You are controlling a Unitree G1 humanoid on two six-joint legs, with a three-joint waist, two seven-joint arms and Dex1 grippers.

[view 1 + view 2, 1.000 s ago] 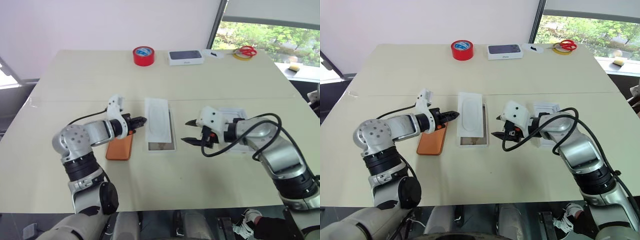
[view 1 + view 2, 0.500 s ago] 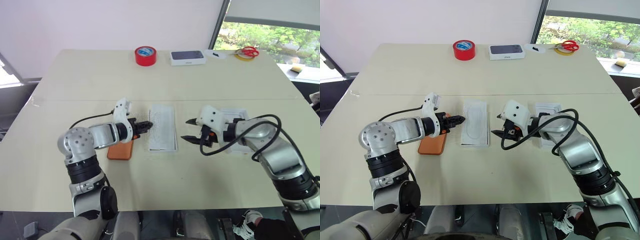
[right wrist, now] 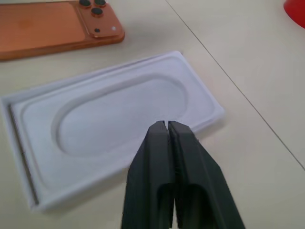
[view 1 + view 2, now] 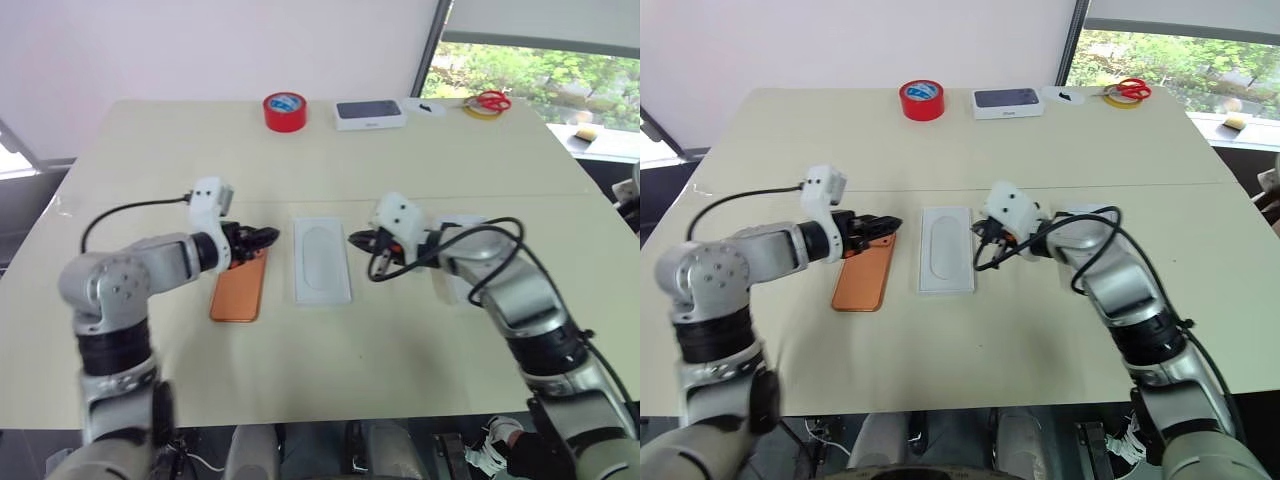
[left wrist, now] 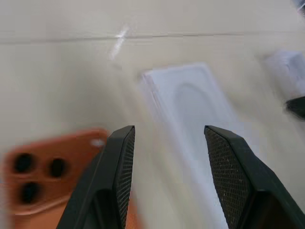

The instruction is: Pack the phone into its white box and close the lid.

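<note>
White insert (image 4: 322, 258) covers the white box (image 4: 322, 297) — the phone (image 4: 239, 289) outside.

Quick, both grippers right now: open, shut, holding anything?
Left gripper: open, holding nothing, above the phone.
Right gripper: shut, empty, over the white insert.

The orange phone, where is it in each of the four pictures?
Left eye view: the orange phone lies left of the middle, under the left pincer.
Right eye view: the phone lies left of the middle.
Left wrist view: its camera corner shows beside the pincer's left finger.
Right wrist view: it lies along the top edge.
Shared landmark: the white insert with an oval recess, right next to the phone.
</note>
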